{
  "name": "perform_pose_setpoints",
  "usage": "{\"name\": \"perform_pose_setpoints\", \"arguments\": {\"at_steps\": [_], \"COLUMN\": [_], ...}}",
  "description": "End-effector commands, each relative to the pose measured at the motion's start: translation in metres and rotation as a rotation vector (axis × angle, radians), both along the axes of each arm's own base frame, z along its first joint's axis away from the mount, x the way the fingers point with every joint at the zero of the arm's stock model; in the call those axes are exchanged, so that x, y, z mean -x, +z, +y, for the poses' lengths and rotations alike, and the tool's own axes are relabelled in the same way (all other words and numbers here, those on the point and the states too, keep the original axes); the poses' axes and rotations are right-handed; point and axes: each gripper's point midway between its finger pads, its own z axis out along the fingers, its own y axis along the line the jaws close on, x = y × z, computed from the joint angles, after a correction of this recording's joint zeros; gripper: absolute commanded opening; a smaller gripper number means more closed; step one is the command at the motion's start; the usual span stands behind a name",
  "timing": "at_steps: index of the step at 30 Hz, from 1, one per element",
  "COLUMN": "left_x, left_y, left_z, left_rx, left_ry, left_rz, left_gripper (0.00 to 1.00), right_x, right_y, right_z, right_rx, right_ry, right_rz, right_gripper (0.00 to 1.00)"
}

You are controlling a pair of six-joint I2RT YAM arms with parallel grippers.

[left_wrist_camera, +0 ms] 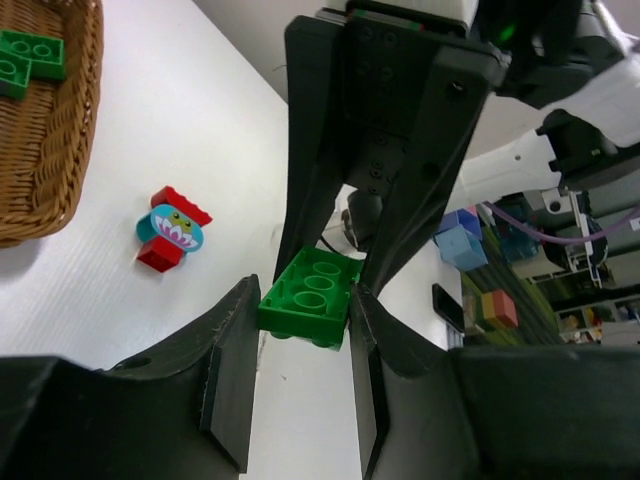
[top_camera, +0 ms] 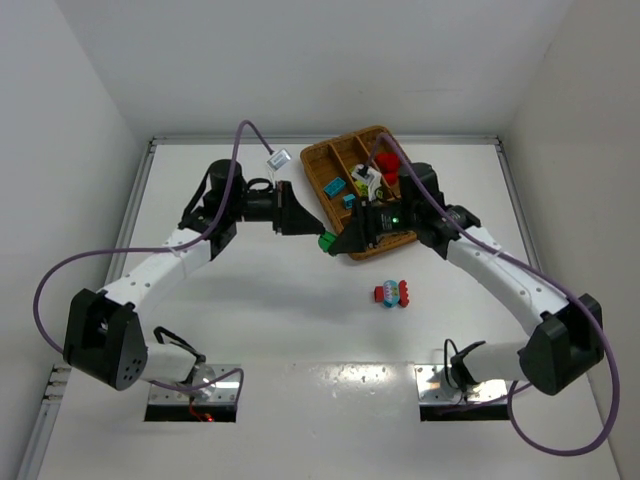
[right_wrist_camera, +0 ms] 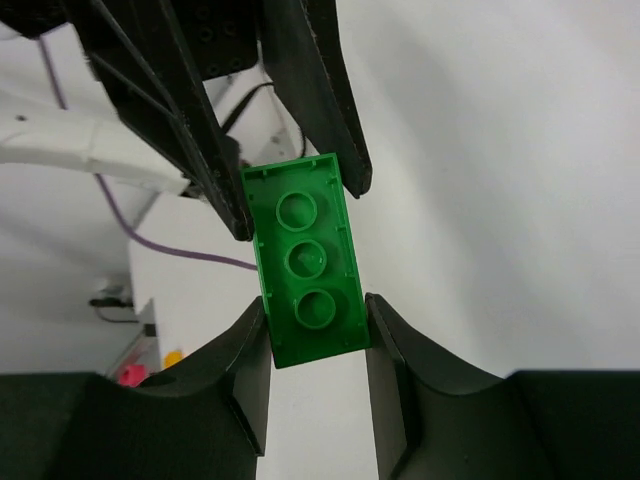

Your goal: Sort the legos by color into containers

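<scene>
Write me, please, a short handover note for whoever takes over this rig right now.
Tools: the left tool and the right tool are both shut on one green brick, held between them beside the near corner of the wicker tray.
Done: red bricks, cyan bricks and green bricks already lie in the tray.
Left: bin the held brick. A red-and-cyan clump lies on the table and probably needs splitting, then sorting.
</scene>
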Motion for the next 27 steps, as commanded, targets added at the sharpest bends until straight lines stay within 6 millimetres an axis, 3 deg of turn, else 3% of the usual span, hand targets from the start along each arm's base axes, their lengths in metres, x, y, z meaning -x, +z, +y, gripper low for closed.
{"name": "perform_pose_setpoints", "arguments": {"at_steps": [1, 9, 12, 15, 18, 19, 21, 23, 26, 27], "left_x": [-0.011, -0.028, -0.047, -0.077, -0.095, -0.097, -0.102, -0.113, -0.113, -0.113], "left_y": [0.022, 0.006, -0.011, -0.043, -0.060, -0.069, -0.086, -0.104, -0.137, -0.142], "left_z": [-0.004, -0.006, -0.006, 0.011, 0.029, 0.034, 0.044, 0.056, 0.073, 0.079], "left_rx": [0.027, -0.009, -0.061, -0.138, -0.165, -0.190, -0.242, -0.308, -0.355, -0.369], "left_ry": [0.053, 0.112, 0.174, 0.251, 0.290, 0.308, 0.361, 0.441, 0.489, 0.511], "left_rz": [-0.073, -0.021, -0.019, 0.025, 0.101, 0.131, 0.176, 0.206, 0.295, 0.312], "left_gripper": [0.00, 0.00, 0.00, 0.00, 0.00, 0.00, 0.00, 0.00, 0.00, 0.00], "right_x": [-0.023, -0.038, -0.046, -0.062, -0.065, -0.063, -0.059, -0.055, -0.044, -0.039], "right_y": [-0.054, -0.070, -0.074, -0.094, -0.096, -0.095, -0.096, -0.098, -0.097, -0.105], "right_z": [-0.026, -0.035, -0.034, -0.034, -0.032, -0.032, -0.037, -0.043, -0.050, -0.056], "right_rx": [0.285, 0.406, 0.403, 0.425, 0.431, 0.441, 0.454, 0.470, 0.467, 0.493], "right_ry": [-0.192, -0.293, -0.324, -0.365, -0.367, -0.372, -0.375, -0.389, -0.385, -0.393], "right_rz": [0.018, 0.011, 0.007, 0.024, 0.042, 0.034, 0.028, 0.027, 0.011, 0.024], "right_gripper": [0.14, 0.14, 0.14, 0.18, 0.42, 0.61, 0.76, 0.79, 0.84, 0.84]}}
